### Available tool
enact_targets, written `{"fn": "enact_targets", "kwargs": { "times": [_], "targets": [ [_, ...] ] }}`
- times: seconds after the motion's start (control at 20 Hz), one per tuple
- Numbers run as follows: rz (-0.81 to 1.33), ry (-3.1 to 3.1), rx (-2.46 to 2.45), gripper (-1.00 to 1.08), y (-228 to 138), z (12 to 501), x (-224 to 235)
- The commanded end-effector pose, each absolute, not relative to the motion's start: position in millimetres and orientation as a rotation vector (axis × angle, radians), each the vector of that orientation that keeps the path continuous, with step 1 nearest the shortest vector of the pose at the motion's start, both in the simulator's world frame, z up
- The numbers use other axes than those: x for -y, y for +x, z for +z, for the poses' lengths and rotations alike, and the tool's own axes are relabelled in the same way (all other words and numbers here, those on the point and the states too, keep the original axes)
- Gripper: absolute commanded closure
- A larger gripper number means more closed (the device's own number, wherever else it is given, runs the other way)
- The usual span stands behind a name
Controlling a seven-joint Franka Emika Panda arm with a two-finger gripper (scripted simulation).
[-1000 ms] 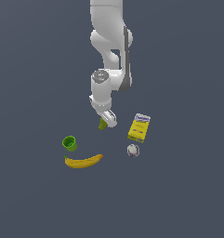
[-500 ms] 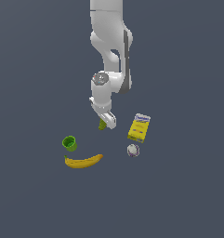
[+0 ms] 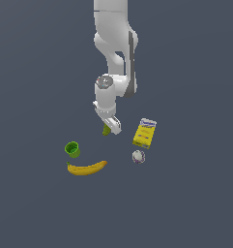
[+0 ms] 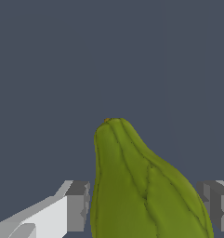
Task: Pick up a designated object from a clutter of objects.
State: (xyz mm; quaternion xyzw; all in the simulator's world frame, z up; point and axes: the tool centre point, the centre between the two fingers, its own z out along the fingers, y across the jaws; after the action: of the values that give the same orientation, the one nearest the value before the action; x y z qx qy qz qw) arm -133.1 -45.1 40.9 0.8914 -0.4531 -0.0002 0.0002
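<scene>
The claw [image 3: 109, 127] holds the green pear [image 4: 141, 186] between its two fingers [image 4: 76, 204] (one on each side). The pear sits right under the white arm, above the banana [image 3: 86, 168], with the green cup [image 3: 72, 149] and yellow box [image 3: 145, 133] off to either side.

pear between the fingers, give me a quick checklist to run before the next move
1. Olive-green lumpy pear sits between the two grey fingertips of the gripper: ok.
2. Fingertips touching the pear on both sides: cannot tell; one side looks close, the other shows a small gap.
3. Right target, not the bright green round cup: ok.
4. Yellow banana, yellow box with white-blue label and small whitish ball lie apart from the gripper: ok.
5. Pear lifted off the floor: cannot tell.
</scene>
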Motion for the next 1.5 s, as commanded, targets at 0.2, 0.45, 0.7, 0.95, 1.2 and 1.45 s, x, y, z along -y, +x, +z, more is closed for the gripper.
{"fn": "enact_targets", "kwargs": {
  "times": [0.2,0.45,0.7,0.95,1.2,1.45],
  "targets": [
    [0.000,2.800,1.424,1.08,-131,48,41],
    [0.000,2.800,1.424,1.08,-125,66,32],
    [0.000,2.799,1.424,1.08,-116,94,17],
    [0.002,2.798,1.423,1.08,-103,131,-2],
    [0.003,2.796,1.423,1.08,-89,172,-23],
    [0.003,2.796,1.423,1.08,-75,214,-46]
  ]
}}
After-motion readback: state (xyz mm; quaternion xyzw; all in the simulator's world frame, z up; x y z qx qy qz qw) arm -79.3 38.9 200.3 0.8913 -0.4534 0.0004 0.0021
